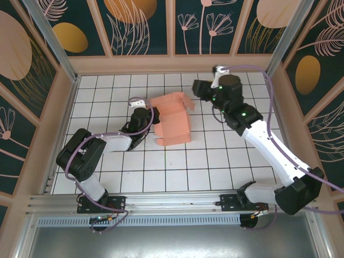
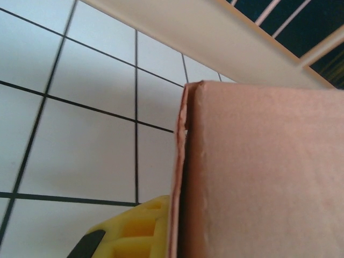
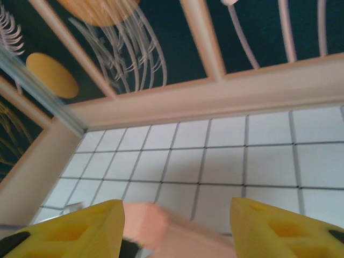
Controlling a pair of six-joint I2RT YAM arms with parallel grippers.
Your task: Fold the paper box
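Pink paper box [image 1: 174, 129] — half-folded, left gripper [image 1: 151, 124] pinching

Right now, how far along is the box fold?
Done: the paper box has its body raised, with its walls standing. In hand: the left gripper is shut on the box's left wall edge, and the right gripper is open at the far flap. Left: that flap sticks up unfolded, so it probably needs folding down and closing.

The paper box [image 1: 174, 126] is matt card; the tiled table [image 1: 161, 172] smooth.
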